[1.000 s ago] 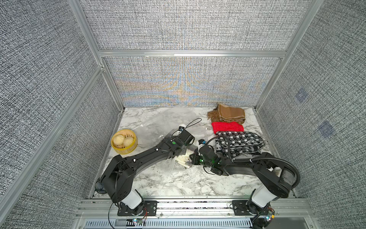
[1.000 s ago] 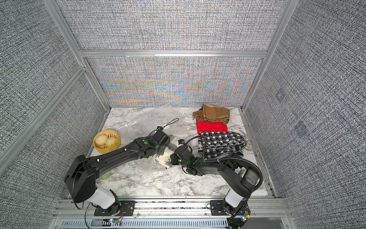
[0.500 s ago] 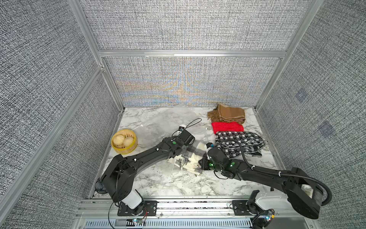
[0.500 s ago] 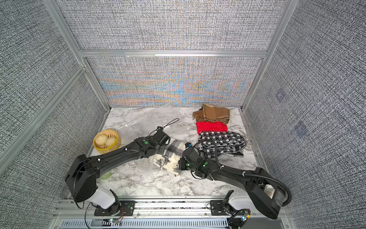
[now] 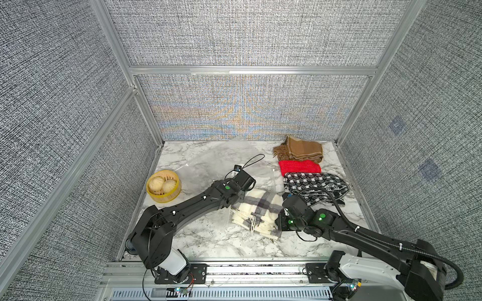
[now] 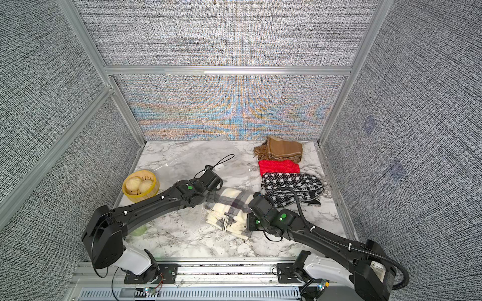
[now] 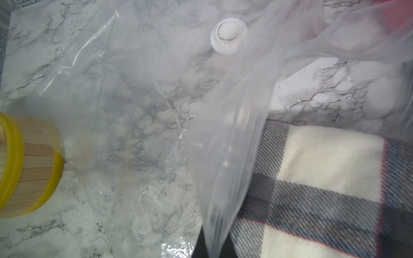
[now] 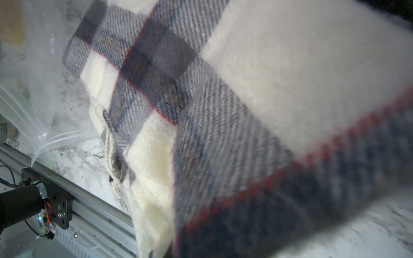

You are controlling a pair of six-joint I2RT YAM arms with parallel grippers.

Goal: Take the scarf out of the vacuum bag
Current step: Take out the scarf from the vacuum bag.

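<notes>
A cream scarf (image 5: 258,211) (image 6: 232,211) with grey plaid and red lines lies folded mid-table. Its fringed near end is outside the vacuum bag (image 5: 221,161) (image 6: 198,161), clear film spread flat behind it. My right gripper (image 5: 278,223) (image 6: 249,221) is shut on the scarf's right edge. The scarf (image 8: 257,111) fills the right wrist view and hides the jaws. My left gripper (image 7: 213,252) is shut on a gathered fold of bag film beside the scarf (image 7: 324,178). The white valve (image 7: 229,35) sits beyond it. The bag's zip edge (image 8: 44,136) lies by the scarf's near end.
A yellow steamer basket (image 5: 163,186) (image 7: 22,167) with buns stands at the left. Three folded scarves lie at the back right: brown (image 5: 300,151), red (image 5: 300,166), black-and-white (image 5: 315,185). The right arm's cable crosses the last. A metal rail (image 5: 234,263) runs along the front.
My right gripper has drawn back toward the front right with the scarf, which has slid further out of the bag. The left gripper has stayed shut on the film.
</notes>
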